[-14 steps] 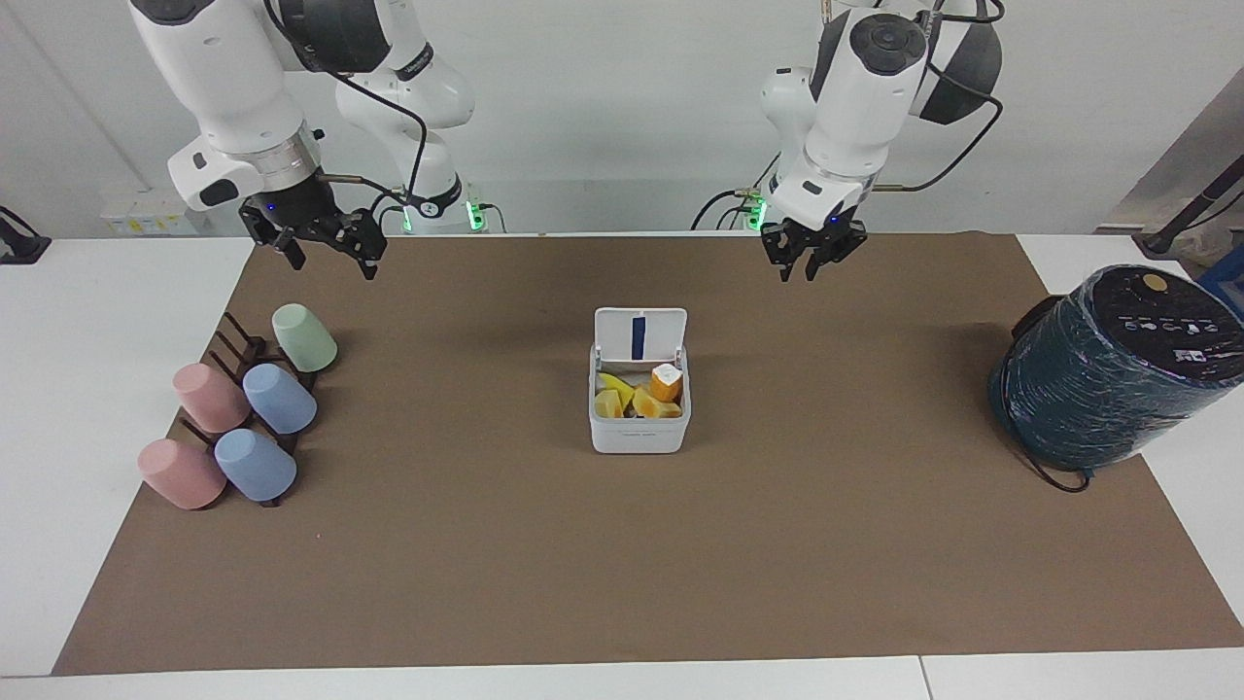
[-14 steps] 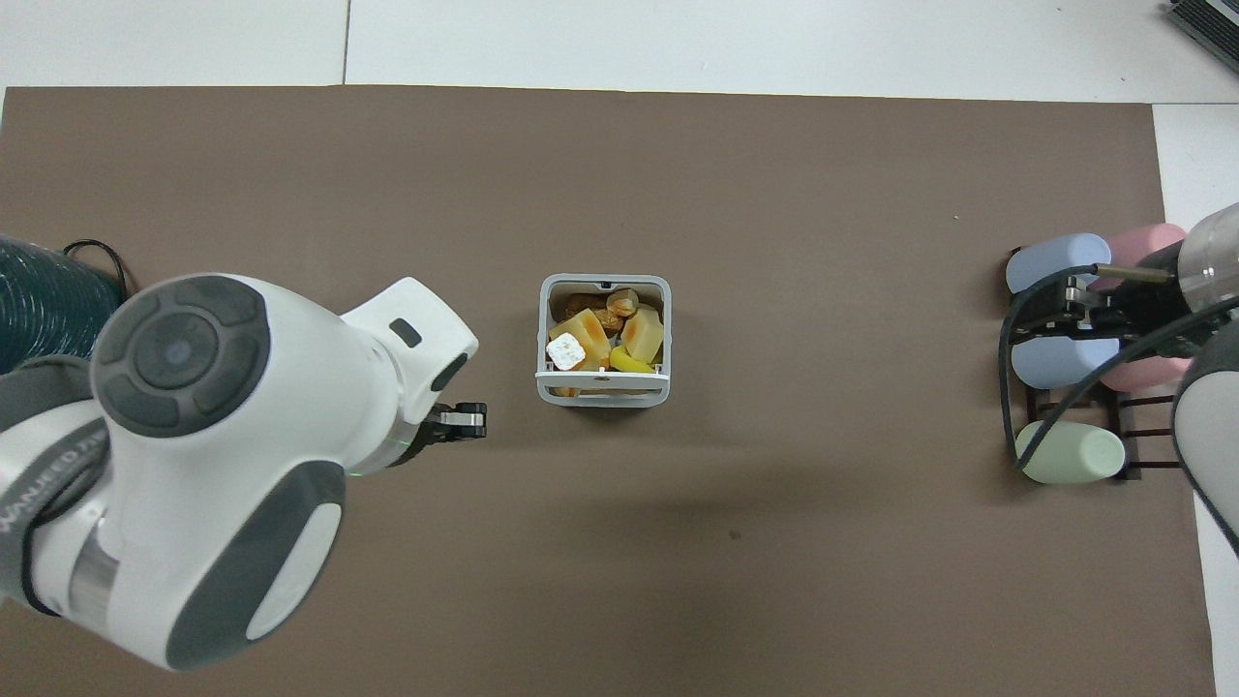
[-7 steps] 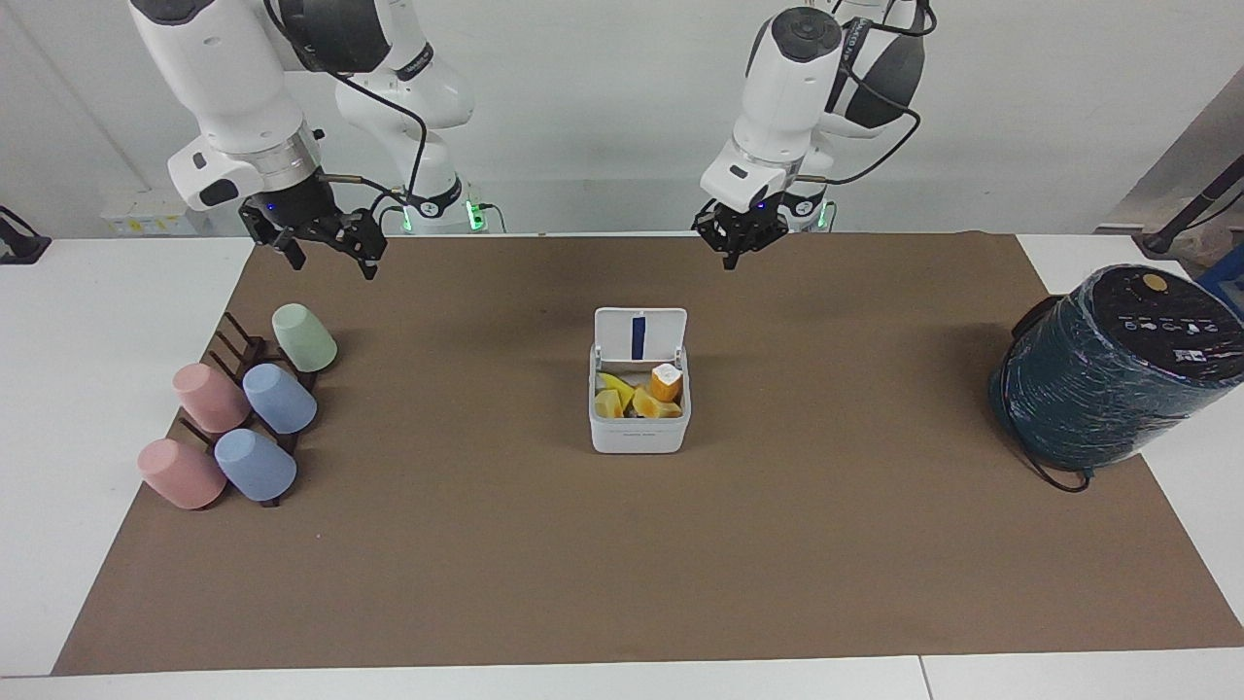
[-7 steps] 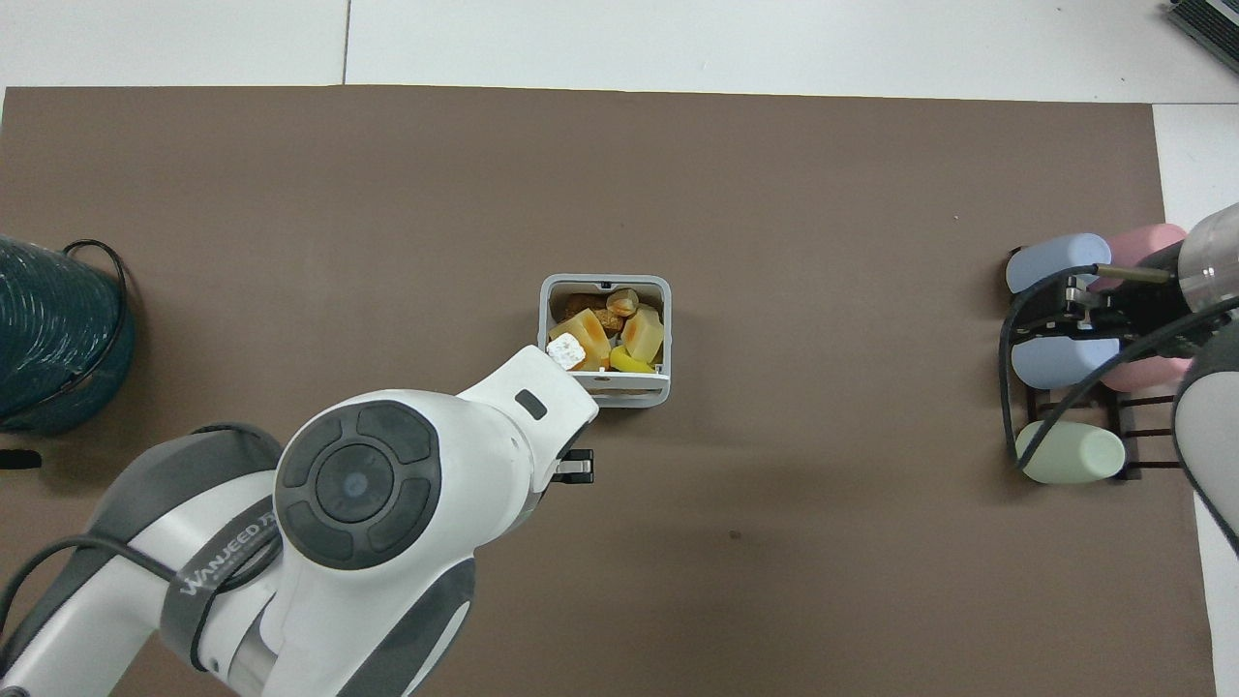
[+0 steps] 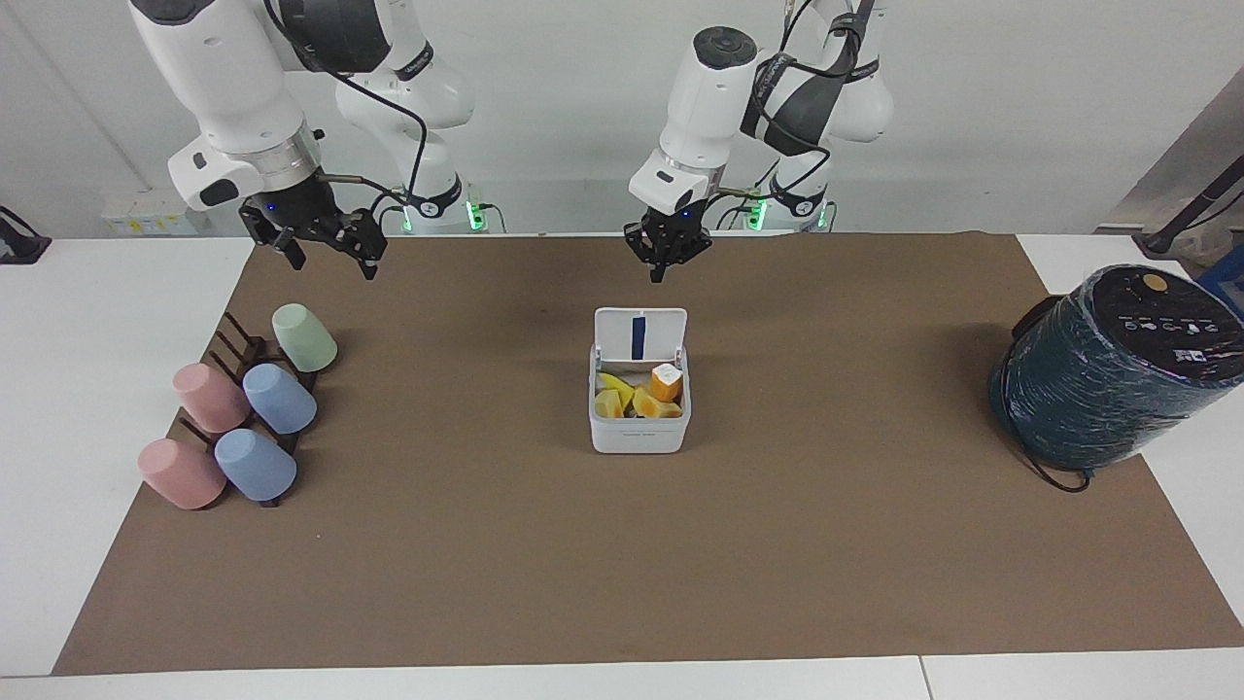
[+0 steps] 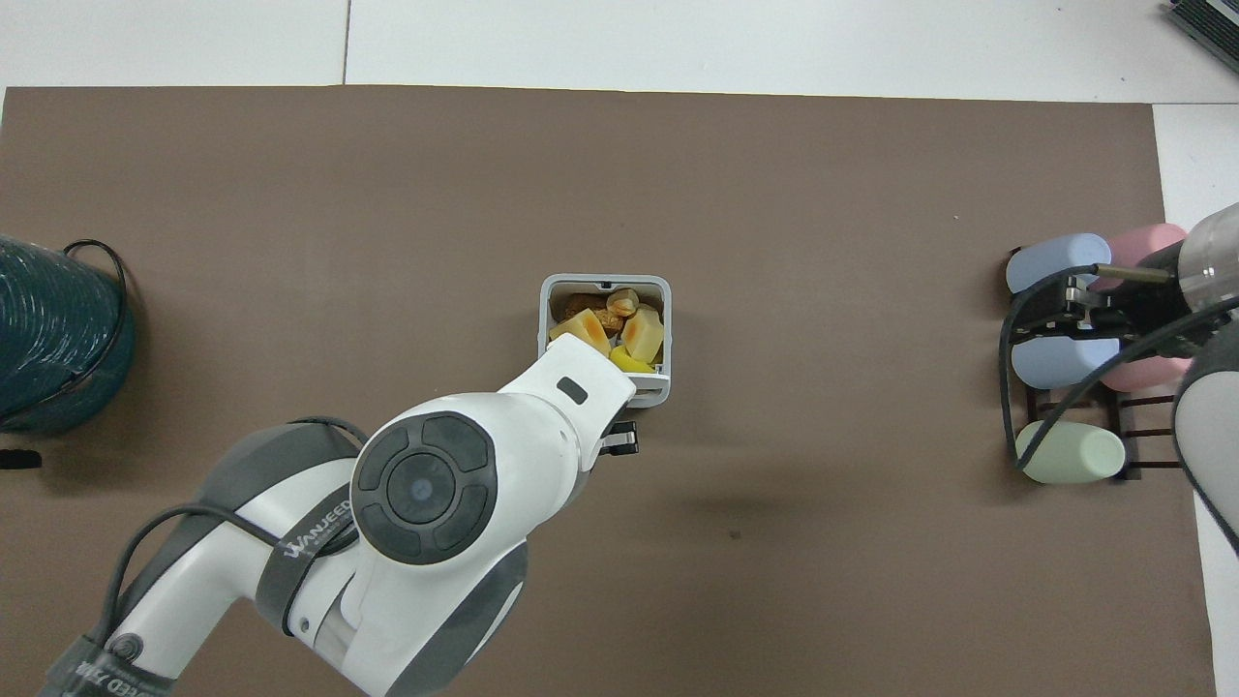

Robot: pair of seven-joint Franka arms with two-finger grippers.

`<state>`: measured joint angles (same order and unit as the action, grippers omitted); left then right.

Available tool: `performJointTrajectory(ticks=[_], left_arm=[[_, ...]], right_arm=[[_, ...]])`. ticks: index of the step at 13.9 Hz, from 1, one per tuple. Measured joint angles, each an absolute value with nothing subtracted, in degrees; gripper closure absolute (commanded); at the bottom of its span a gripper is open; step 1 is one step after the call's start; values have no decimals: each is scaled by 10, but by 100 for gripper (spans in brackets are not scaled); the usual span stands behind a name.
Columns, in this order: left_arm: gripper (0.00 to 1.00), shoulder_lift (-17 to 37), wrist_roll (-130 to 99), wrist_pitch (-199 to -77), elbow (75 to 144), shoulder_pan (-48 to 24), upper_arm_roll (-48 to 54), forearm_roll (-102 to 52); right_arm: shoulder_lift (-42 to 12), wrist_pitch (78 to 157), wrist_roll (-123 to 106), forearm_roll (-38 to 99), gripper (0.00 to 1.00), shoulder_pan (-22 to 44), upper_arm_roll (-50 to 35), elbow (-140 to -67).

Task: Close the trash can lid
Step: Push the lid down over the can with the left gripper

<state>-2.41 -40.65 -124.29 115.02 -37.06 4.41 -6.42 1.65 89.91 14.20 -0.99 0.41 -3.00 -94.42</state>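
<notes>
A brown mat (image 5: pixel 622 544) covers the table, and at its centre sits one small white trash can (image 5: pixel 639 433), filled with yellow and orange scraps (image 5: pixel 637 394). Its one lid (image 5: pixel 639 335) stands upright and open on the hinge at the can's 12 o'clock edge in the facing view, the edge nearest the robots, with a blue strip showing on its underside. The left gripper (image 5: pixel 665 264) hangs in the air above the mat just at 12 o'clock of the lid, not touching it; its fingers look pressed close together and hold nothing. The right gripper (image 5: pixel 326 255) waits with its fingers spread above the mat near the cup rack, toward 10 o'clock of the can. A likely risk: the can looks light, so a push on the lid that lands too low or runs sideways could slide or tip the whole can instead of swinging the lid down. The tallest orange scrap may also stop the lid from seating flat. Counted: one trash can, one lid, two arms, five cups (image 5: pixel 279 397) on a dark rack (two pink, two blue, one green) at 9 o'clock, and one large dark teal wrapped cylinder (image 5: pixel 1108 374) at 3 o'clock.
</notes>
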Motion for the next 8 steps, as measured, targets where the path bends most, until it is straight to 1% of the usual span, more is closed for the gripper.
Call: performJointTrajectory(ticks=[8], left_arm=[[100, 25, -420, -1383, 1147, -361, 34, -66]], right_arm=[[17, 899, 142, -10, 0, 4, -30, -944]])
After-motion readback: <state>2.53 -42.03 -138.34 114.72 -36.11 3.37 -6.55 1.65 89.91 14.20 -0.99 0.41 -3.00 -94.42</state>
